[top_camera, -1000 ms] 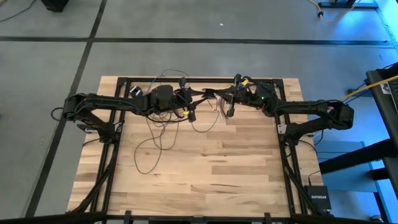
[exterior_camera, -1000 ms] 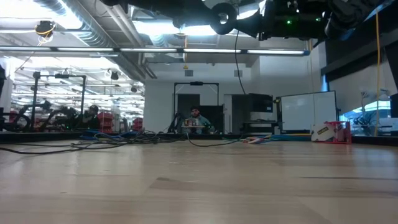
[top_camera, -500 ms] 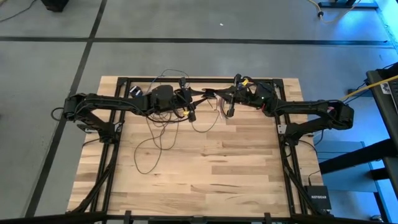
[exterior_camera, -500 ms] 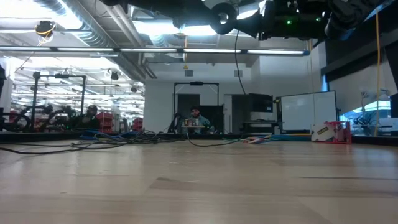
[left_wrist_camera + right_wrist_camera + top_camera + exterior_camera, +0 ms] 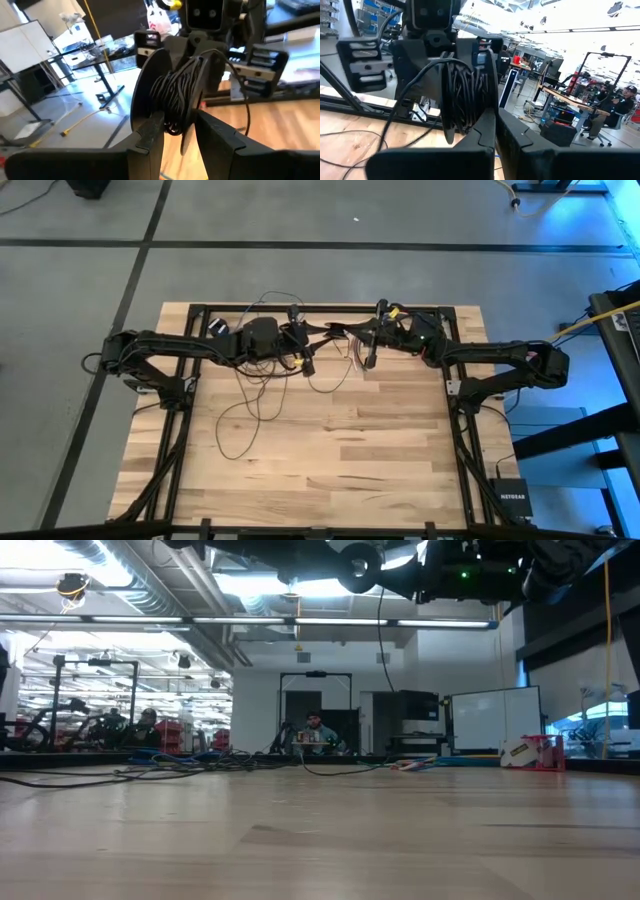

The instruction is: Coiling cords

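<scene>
Both arms meet above the table's far middle. My left gripper (image 5: 303,343) (image 5: 177,131) points level and is shut on a thick coil (image 5: 175,95) (image 5: 462,90) of the dark cord. My right gripper (image 5: 358,345) (image 5: 496,122) faces it, fingers shut on the rim of the coil's spool. From the coil a strand (image 5: 380,640) drops to the table, where the rest of the cord (image 5: 255,395) lies in loose loops. A small black puck (image 5: 220,328) sits near the far left frame. My left gripper pinches the coil's lower part (image 5: 172,127) between its two fingers, one on each flat side, coming level from the table's left. The coil stands upright, lifted clear of the table, and one slack strand (image 5: 247,107) hangs from it. My right gripper's shut fingers (image 5: 487,125) pinch the thin rim on one side of the coil's spool, coming level from the table's right. I cannot tell whether a strand is also pinched between them.
A black metal frame (image 5: 170,430) borders the wooden table (image 5: 340,450). Short coloured wires (image 5: 350,350) hang by my right gripper. A yellow cable (image 5: 600,320) runs off the right side. A person (image 5: 315,728) sits far behind the table.
</scene>
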`<control>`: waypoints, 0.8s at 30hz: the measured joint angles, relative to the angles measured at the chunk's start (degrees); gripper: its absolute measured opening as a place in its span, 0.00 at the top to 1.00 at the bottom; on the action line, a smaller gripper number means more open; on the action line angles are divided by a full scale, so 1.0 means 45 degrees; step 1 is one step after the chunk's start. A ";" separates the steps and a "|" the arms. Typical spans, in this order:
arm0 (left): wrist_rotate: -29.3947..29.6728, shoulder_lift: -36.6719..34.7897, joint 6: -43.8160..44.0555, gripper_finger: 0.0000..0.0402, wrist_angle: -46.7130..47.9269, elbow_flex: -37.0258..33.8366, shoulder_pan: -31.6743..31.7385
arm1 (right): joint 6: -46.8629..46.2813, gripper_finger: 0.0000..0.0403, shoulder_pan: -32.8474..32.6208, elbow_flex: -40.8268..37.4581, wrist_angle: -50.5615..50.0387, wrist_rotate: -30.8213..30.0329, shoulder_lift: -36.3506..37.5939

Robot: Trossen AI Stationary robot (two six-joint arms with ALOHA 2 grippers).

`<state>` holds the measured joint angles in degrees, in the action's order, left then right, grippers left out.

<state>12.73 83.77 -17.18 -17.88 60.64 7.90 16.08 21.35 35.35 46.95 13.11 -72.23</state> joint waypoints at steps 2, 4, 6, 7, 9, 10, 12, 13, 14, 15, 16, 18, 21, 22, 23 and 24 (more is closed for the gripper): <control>0.0810 -0.0281 -0.0013 0.75 0.0333 0.0000 -0.0185 | 0.0114 0.98 -0.0001 0.0005 -0.0056 -0.0048 0.0040; 0.1796 -0.0702 0.0047 0.75 0.0776 -0.0005 -0.0550 | 0.0145 0.98 -0.0001 0.0010 -0.0053 -0.0154 0.0094; 0.2499 -0.1165 -0.0166 0.75 0.1170 -0.0005 -0.1020 | 0.0152 0.98 -0.0001 0.0010 -0.0134 -0.0457 0.0191; 0.2865 -0.1365 -0.0258 0.75 0.1428 -0.0003 -0.1327 | 0.0187 0.98 -0.0006 0.0010 -0.0120 -0.0633 0.0204; 0.3672 -0.1639 -0.0324 0.75 0.2210 0.0000 -0.1951 | 0.0193 0.98 -0.0001 0.0010 -0.0164 -0.0710 0.0204; 0.4053 -0.1705 -0.0308 0.75 0.2517 -0.0001 -0.2223 | 0.0194 0.98 -0.0001 0.0010 -0.0214 -0.0732 0.0204; 0.4768 -0.1734 -0.0346 0.75 0.2888 -0.0079 -0.2717 | 0.0194 0.98 -0.0001 0.0005 -0.0229 -0.0769 0.0204; 0.5072 -0.1734 -0.0539 0.75 0.2929 -0.0109 -0.2880 | 0.0194 0.98 -0.0001 0.0005 -0.0224 -0.0769 0.0204; 0.5285 -0.1719 -0.0676 0.75 0.2870 -0.0112 -0.2983 | 0.0194 0.98 -0.0001 0.0005 -0.0250 -0.0769 0.0204; 0.5385 -0.1700 -0.0755 0.75 0.2751 -0.0112 -0.3039 | 0.0194 0.98 -0.0001 0.0005 -0.0278 -0.0769 0.0204; 0.5435 -0.1700 -0.0826 0.75 0.2669 -0.0110 -0.3045 | 0.0194 0.98 -0.0001 0.0005 -0.0283 -0.0769 0.0204; 0.5464 -0.1700 -0.0852 0.75 0.2532 -0.0107 -0.3025 | 0.0194 0.98 -0.0001 0.0005 -0.0271 -0.0769 0.0204; 0.5348 -0.1662 -0.0440 0.75 0.2590 -0.0107 -0.2897 | 0.0194 0.98 -0.0001 0.0005 -0.0271 -0.0769 0.0204; 0.5073 -0.1593 -0.0232 0.75 0.2618 -0.0104 -0.2854 | 0.0192 0.98 -0.0001 0.0005 -0.0265 -0.0769 0.0204; 0.4621 -0.1538 -0.0114 0.75 0.2659 -0.0097 -0.2831 | 0.0194 0.98 -0.0001 0.0000 -0.0229 -0.0769 0.0204; 0.4069 -0.1396 -0.0009 0.75 0.2672 -0.0097 -0.2812 | 0.0194 0.98 -0.0001 0.0000 -0.0201 -0.0769 0.0207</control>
<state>31.04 77.48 -17.22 -5.85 60.20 -4.75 16.95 21.34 35.35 46.05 9.65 -71.29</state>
